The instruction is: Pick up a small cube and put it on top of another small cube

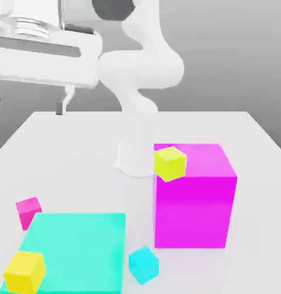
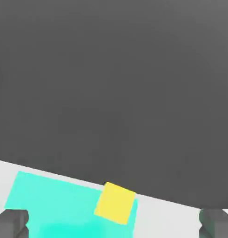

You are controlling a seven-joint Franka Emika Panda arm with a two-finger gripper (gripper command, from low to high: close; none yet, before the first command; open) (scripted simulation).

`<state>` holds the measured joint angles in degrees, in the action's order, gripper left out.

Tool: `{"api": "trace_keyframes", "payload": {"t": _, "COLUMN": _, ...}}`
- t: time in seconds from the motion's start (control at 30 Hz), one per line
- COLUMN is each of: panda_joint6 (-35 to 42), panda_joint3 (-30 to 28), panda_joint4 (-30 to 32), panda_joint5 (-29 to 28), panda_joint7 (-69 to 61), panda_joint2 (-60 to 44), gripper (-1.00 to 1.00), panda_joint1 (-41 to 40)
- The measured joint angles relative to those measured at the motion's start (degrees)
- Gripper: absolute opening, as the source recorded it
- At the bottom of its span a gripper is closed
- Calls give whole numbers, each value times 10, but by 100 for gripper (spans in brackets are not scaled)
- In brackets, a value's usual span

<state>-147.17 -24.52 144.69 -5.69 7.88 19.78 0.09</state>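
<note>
Tool (image 1: 29, 106) open, raised high, fingers (image 1: 61, 108) downward, perhaps slightly tilted.

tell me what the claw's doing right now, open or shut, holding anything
Claw: open, jaws wide apart at the two sides of the hand view, holding nothing.
</note>
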Motion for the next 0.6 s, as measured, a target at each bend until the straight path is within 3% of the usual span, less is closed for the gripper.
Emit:
{"api": "trace_keyframes", "payload": {"t": 0.2, "panda_joint6": -54, "panda_joint3": -85, "panda_joint4": 44, "panda_joint5": 26, "panda_joint7": -162, "panda_joint2": -94, "gripper": 0, "panda_joint1": -4}}
{"api": "trace_keyframes", "payload": {"t": 0.4, "panda_joint6": -106, "panda_joint3": -127, "panda_joint4": 88, "panda_joint5": 107, "panda_joint7": -362, "panda_joint2": -201, "gripper": 0, "panda_joint1": -44}}
{"api": "trace_keyframes", "payload": {"t": 0.5, "panda_joint6": -133, "panda_joint3": -105, "panda_joint4": 104, "panda_joint5": 168, "panda_joint7": -468, "panda_joint2": -258, "gripper": 0, "panda_joint1": -85}}
{"api": "trace_keyframes", "payload": {"t": 0.6, "panda_joint6": -171, "panda_joint3": -29, "panda_joint4": 93, "panda_joint5": 264, "panda_joint7": -551, "panda_joint2": -322, "gripper": 0, "panda_joint1": -144}}
